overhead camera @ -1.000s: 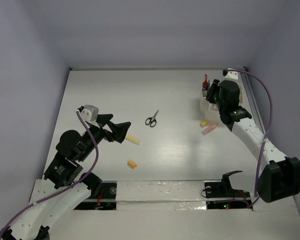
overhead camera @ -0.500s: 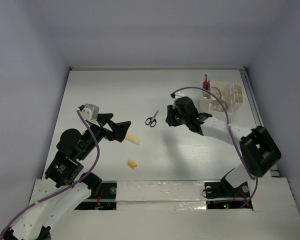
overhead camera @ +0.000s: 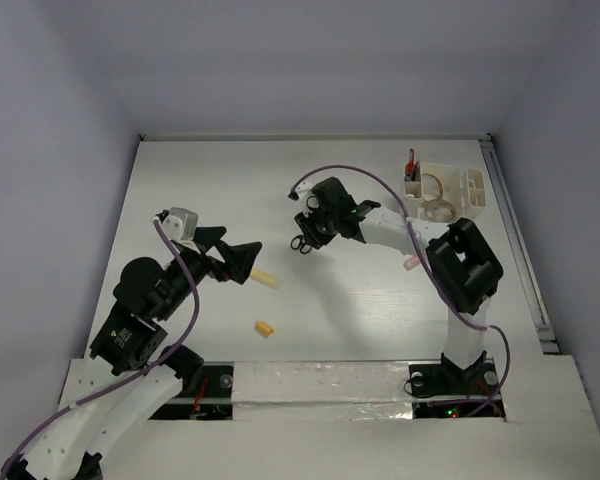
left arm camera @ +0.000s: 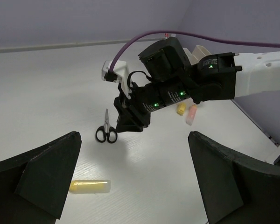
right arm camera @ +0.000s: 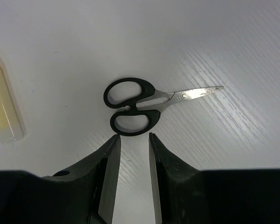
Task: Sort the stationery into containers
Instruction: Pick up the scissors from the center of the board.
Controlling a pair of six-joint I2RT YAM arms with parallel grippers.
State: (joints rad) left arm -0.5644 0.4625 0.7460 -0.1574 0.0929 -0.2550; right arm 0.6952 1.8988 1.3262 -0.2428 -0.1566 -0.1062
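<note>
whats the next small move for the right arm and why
Probably ease the right pincer down over the black handles of the scissors: its jaws stand partly open just short of them, holding nothing, and the scissors lie flat outside the organiser.

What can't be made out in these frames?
- Top view: organiser contents too small to identify.
- Top view: pink block mostly hidden by right arm.
- Top view: scissors blades covered by right gripper.
- Left wrist view: organiser mostly behind right arm.
</note>
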